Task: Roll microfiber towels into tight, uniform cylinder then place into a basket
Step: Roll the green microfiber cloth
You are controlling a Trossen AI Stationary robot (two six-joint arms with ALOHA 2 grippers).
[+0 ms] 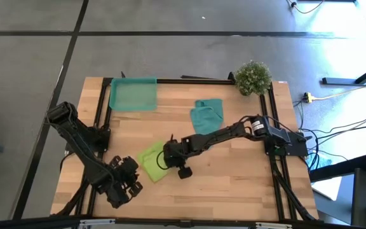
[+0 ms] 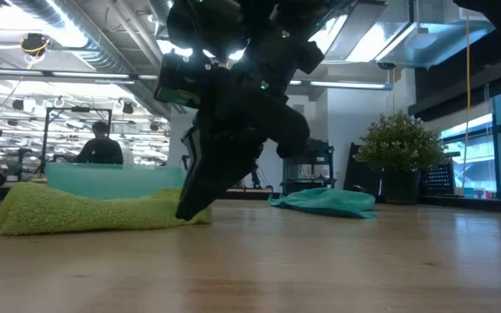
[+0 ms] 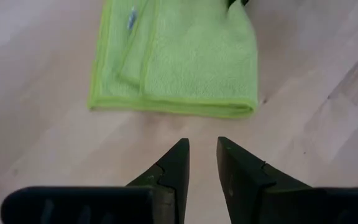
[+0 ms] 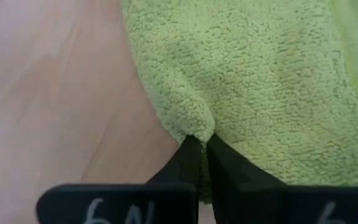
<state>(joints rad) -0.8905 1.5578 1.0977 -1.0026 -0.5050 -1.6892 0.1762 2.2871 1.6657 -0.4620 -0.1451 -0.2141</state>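
Now, on my right wrist camera I see the two dark fingers (image 4: 191,163) pressed together, with the edge of the lime-green towel (image 4: 260,87) pinched between their tips, so the right gripper (image 1: 168,152) is closed on this towel. From above, this gripper is at the right edge of the green cloth, near the middle of the wooden table (image 1: 234,184), and its arm reaches there from the right side. In the low camera the same gripper comes down from above and its tips meet the towel at table level.

The left gripper (image 1: 132,180) is at the near left part of the table, just beside the near corner of the green towel but not touching it. Its fingers (image 3: 174,168) stand with only a narrow gap between them and they hold nothing; the wood shows through the gap.

The lime-green towel lies folded on the table, not rolled. The teal towel (image 1: 207,115) lies crumpled farther back and to the right, well apart from both grippers. The basket (image 1: 133,93) stands at the far left of the table; I cannot see anything inside. A small potted plant (image 1: 253,77) stands at the far right corner. In the low camera a person (image 2: 99,146) shows in the room behind.
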